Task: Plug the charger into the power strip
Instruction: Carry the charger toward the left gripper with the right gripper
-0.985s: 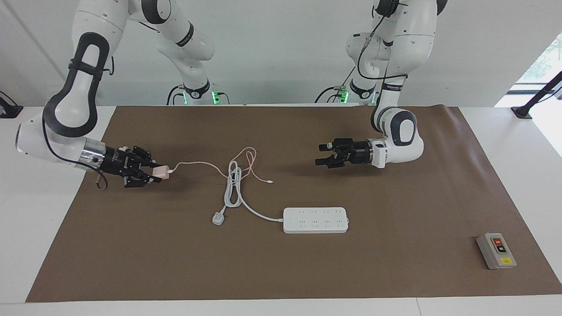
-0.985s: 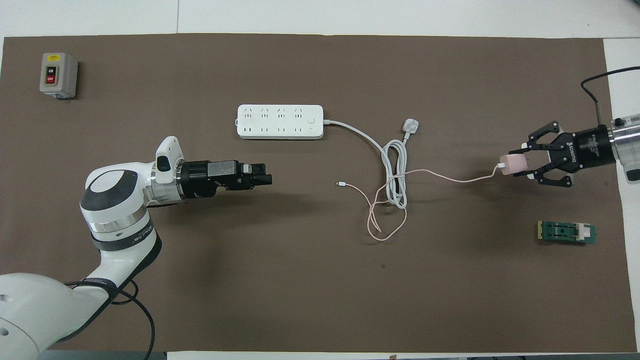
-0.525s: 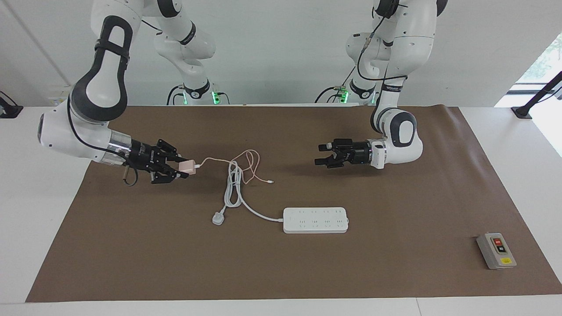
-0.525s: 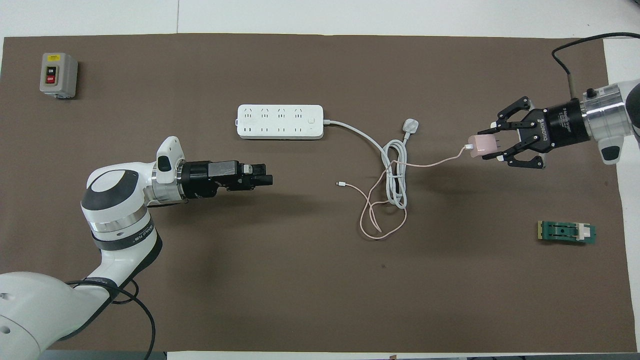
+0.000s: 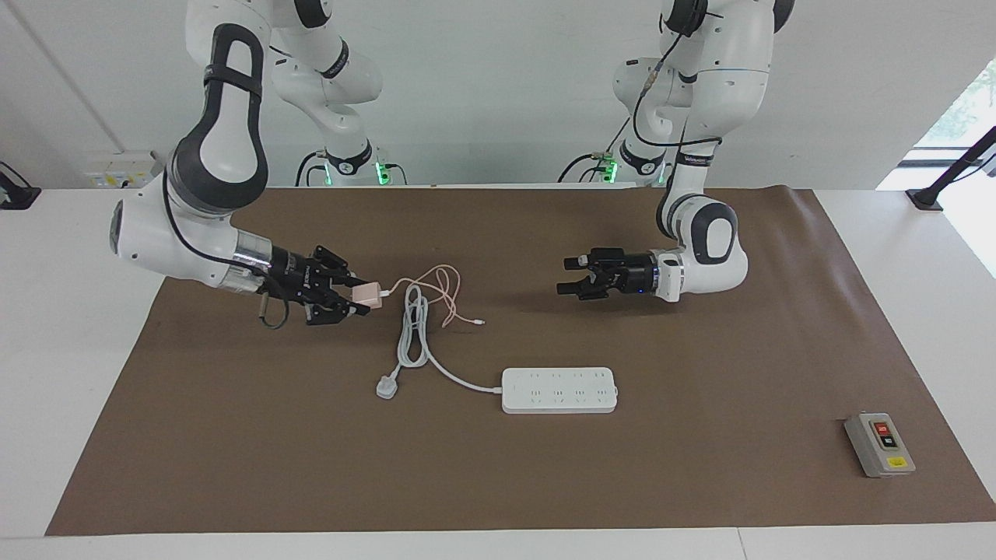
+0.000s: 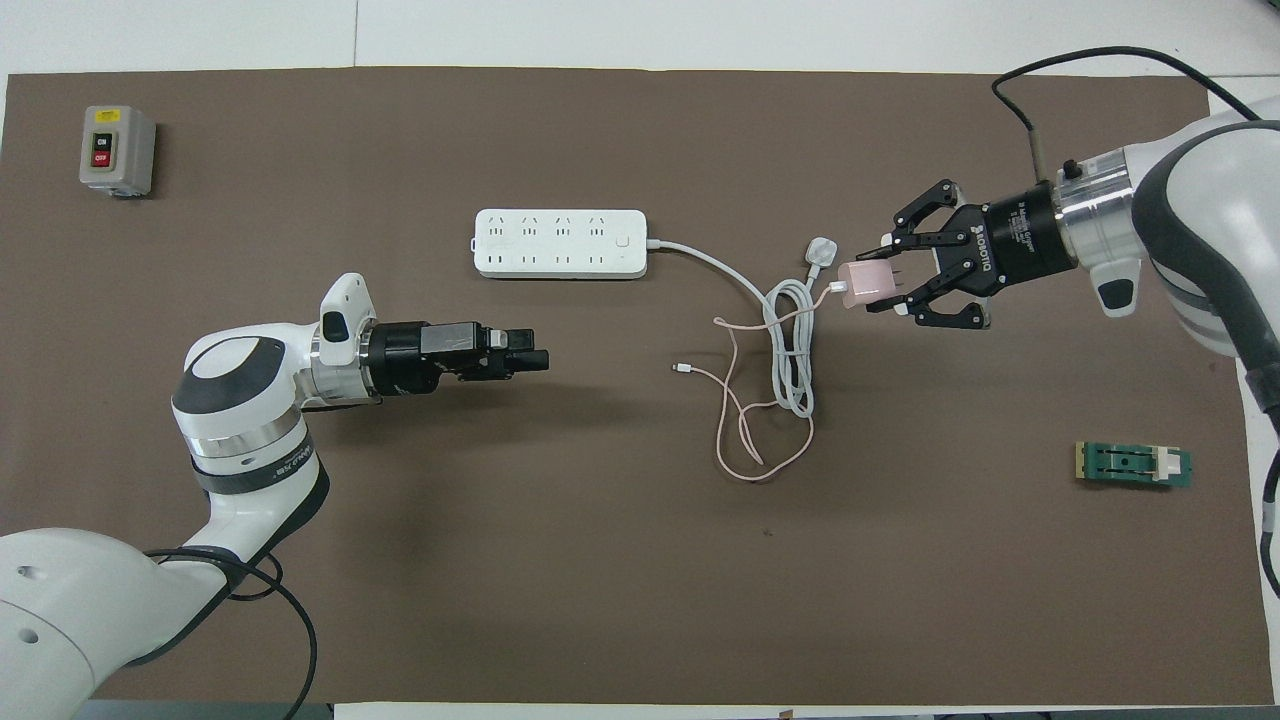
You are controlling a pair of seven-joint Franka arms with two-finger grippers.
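My right gripper [image 6: 888,281] is shut on the pale-pink charger [image 6: 862,283], holding it in the air over the mat beside the coiled white cord [image 6: 792,350]. In the facing view the charger [image 5: 367,295] sits between the right gripper's [image 5: 355,296] fingertips. Its thin pink cable [image 6: 736,425] trails slack across the coil. The white power strip [image 6: 560,243] lies flat, sockets up, mid-table [image 5: 559,390]. My left gripper [image 6: 541,357] is open and holds nothing, low over bare mat [image 5: 566,276].
The strip's thick cord ends in a white three-pin plug [image 6: 820,251] lying loose beside the charger. A grey switch box [image 6: 117,150] stands at the left arm's end, farthest from the robots. A small green board [image 6: 1133,465] lies at the right arm's end.
My right gripper has carried the charger from the right arm's end of the mat toward the middle, up to the coiled cord. The pink cable has gone slack. The left arm has barely moved.
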